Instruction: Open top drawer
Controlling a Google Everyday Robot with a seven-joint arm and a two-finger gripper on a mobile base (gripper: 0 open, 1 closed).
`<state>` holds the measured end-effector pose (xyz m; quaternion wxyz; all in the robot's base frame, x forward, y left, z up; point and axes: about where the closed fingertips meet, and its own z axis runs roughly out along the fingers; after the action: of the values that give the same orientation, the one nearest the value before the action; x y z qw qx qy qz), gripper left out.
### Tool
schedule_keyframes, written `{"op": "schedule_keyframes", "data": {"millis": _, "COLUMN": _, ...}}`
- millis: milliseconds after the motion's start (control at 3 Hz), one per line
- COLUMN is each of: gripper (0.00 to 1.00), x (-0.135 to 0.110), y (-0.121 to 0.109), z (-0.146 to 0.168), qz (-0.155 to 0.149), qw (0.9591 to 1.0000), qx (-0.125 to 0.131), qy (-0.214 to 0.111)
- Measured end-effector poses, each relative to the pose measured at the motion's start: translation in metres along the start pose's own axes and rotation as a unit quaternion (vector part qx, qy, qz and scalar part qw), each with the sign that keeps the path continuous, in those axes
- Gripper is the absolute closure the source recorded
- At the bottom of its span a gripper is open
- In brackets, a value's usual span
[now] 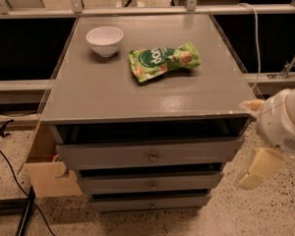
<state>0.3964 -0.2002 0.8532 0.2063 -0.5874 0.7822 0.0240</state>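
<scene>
The top drawer (108,155) is the highest and widest of three gray fronts in the gray cabinet (147,97), with a small round metal knob (152,157) at its centre. A dark gap shows between it and the cabinet top. My gripper (255,137) is at the right edge of the view, beside the cabinet's front right corner and level with the top drawer. Its two cream fingers stand wide apart, one (251,105) near the corner of the cabinet top, the other (258,168) lower. It holds nothing and does not touch the drawer.
A white bowl (104,40) and a green snack bag (163,60) lie on the cabinet top. Two shorter drawers (118,185) sit below. A cardboard box (46,173) stands at the cabinet's left, with a black cable (12,173) on the speckled floor.
</scene>
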Motion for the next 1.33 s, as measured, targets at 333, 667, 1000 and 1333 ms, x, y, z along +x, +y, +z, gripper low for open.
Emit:
{"op": "schedule_keyframes", "data": {"millis": 333, "gripper": 0.0, "x": 0.012, "y": 0.029, "z": 0.064, "qz": 0.013, "qw": 0.9998, "qx": -0.017, "qy": -0.005}}
{"op": "schedule_keyframes", "data": {"millis": 667, "gripper": 0.0, "x": 0.012, "y": 0.029, "z": 0.064, "qz": 0.013, "qw": 0.9998, "qx": -0.017, "qy": -0.005}}
{"op": "schedule_keyframes", "data": {"millis": 1000, "gripper": 0.0, "x": 0.022, "y": 0.032, "z": 0.08, "qz": 0.018, "qw": 0.9995, "qx": -0.022, "qy": -0.009}}
{"op": "schedule_keyframes", "data": {"millis": 1333, "gripper": 0.0, "x": 0.032, "y": 0.034, "z": 0.101, "qz": 0.023, "qw": 0.9992, "qx": -0.025, "qy": -0.023}}
